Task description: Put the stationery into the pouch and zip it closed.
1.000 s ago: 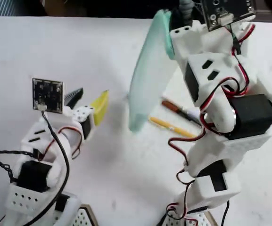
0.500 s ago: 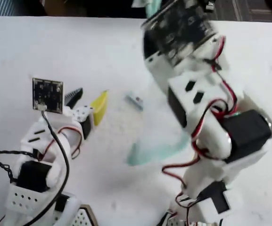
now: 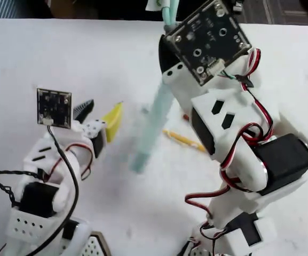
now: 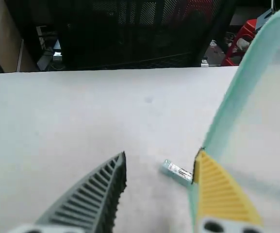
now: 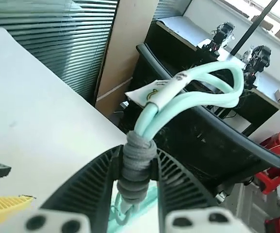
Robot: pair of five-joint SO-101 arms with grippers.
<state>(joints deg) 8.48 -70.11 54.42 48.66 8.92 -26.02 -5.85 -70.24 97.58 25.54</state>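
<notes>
Now my right pincer [image 5: 137, 162], raised high over the desk [image 3: 63, 53], pinches the pouch [image 3: 155, 121] by its cord [image 5: 148, 117]; my left pincer [image 4: 160, 158] rests low, spread.

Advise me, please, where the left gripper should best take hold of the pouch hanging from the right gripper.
Probably its free lower end, coming in from the left arm's side. The pouch hangs from the right gripper, shut on its top, as a thin flat sheet, so a pinch across its faces should fit. The open left gripper sits beside it.
</notes>
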